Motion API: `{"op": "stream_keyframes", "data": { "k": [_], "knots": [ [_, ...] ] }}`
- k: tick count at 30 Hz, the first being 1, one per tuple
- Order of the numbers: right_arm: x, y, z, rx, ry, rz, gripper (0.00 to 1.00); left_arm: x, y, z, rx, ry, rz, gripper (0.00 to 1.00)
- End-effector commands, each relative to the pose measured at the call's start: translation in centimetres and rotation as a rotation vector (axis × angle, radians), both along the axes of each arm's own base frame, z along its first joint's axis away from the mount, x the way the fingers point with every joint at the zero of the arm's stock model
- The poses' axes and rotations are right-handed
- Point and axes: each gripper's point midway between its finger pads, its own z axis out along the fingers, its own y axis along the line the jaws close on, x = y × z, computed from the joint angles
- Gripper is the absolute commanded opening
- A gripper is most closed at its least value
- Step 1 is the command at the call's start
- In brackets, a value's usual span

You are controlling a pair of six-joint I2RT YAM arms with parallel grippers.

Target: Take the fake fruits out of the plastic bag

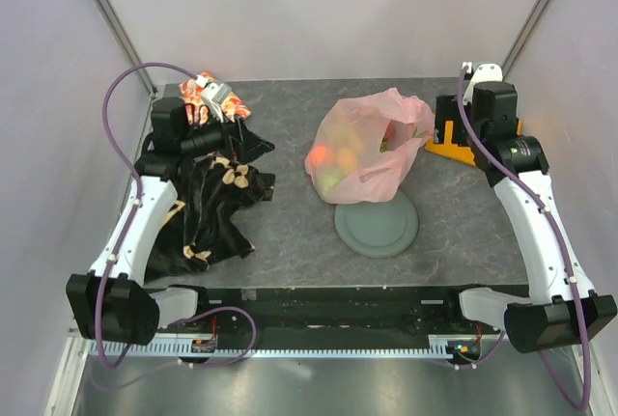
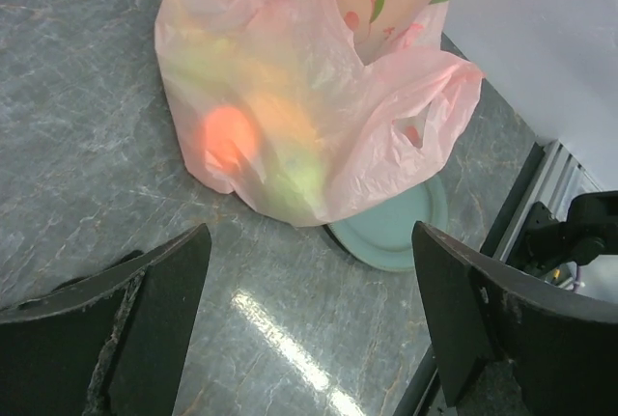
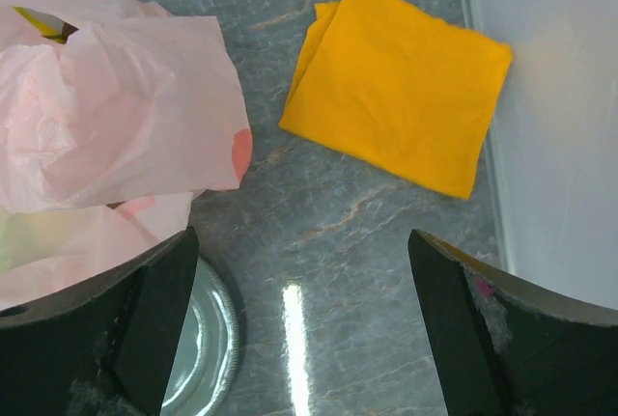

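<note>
"How far along was it?"

"Nothing was out. On the dark marbled table the plastic bag sat near the middle, its lower edge over a grey plate. The fake fruits glowed through the pink film."

"And the grippers?"

"The left gripper and right gripper hung wide open and empty, on either side of the bag."

"The room?"

"Pale walls enclosed the table."

Grey marbled table, pale lilac walls on three sides, metal posts at far corners, overhead glare streaks.
</note>
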Motion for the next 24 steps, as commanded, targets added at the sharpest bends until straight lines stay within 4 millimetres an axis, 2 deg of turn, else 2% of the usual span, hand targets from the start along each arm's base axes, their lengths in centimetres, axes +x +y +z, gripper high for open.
{"op": "stream_keyframes", "data": {
  "k": [1, 2, 3, 4, 5, 6, 7, 9, 10, 12, 14, 17, 19, 24],
  "knots": [
    [0.8, 0.0, 6.2, -0.131, -0.158, 0.114, 0.98, 0.5, -2.6, 2.5, 0.016, -0.053, -0.08, 0.91],
    [0.9, 0.4, 7.5, -0.158, -0.193, 0.161, 0.98, -0.3, -4.3, 2.7, 0.027, -0.064, -0.138, 0.91],
    [1.2, 2.0, 9.7, -0.158, -0.266, 0.259, 0.98, -0.1, -5.3, 3.2, 0.057, -0.104, -0.177, 0.92],
    [1.5, 2.5, 10.7, -0.197, -0.295, 0.322, 0.98, -1.3, -7.2, 3.1, 0.076, -0.109, -0.242, 0.92],
    [1.9, 3.2, 11.2, -0.194, -0.308, 0.357, 0.98, -1.3, -8.1, 3.0, 0.116, -0.161, -0.271, 0.92],
    [1.8, 4.7, 12.8, -0.166, -0.336, 0.437, 0.98, -1.1, -9.2, 3.2, 0.131, -0.18, -0.295, 0.92],
    [3.1, 5.3, 11.9, -0.135, -0.299, 0.451, 0.98, -2.1, -11.0, 3.2, 0.142, -0.202, -0.348, 0.92],
    [4.0, 6.2, 11.7, -0.094, -0.285, 0.474, 0.98, -1.5, -12.8, 2.7, 0.186, -0.243, -0.371, 0.92],
    [4.5, 7.1, 10.8, -0.068, -0.269, 0.517, 0.98, -2.0, -14.1, 2.3, 0.196, -0.248, -0.404, 0.93],
    [5.0, 8.0, 10.3, -0.049, -0.274, 0.564, 0.98, -1.6, -15.4, 2.5, 0.216, -0.288, -0.423, 0.94],
    [5.2, 9.0, 9.6, -0.028, -0.263, 0.614, 0.98, -1.6, -17.2, 1.1, 0.257, -0.31, -0.46, 0.96],
    [5.5, 9.4, 8.7, -0.029, -0.23, 0.634, 0.98, -2.1, -19.5, 0.0, 0.279, -0.319, -0.512, 0.99],
    [5.4, 9.3, 8.0, -0.034, -0.214, 0.636, 0.98, -2.8, -20.8, 0.2, 0.273, -0.337, -0.547, 0.99],
    [4.9, 9.2, 5.5, -0.038, -0.168, 0.646, 0.98, -3.5, -23.6, -2.6, 0.319, -0.342, -0.616, 0.99]
  ]
}}
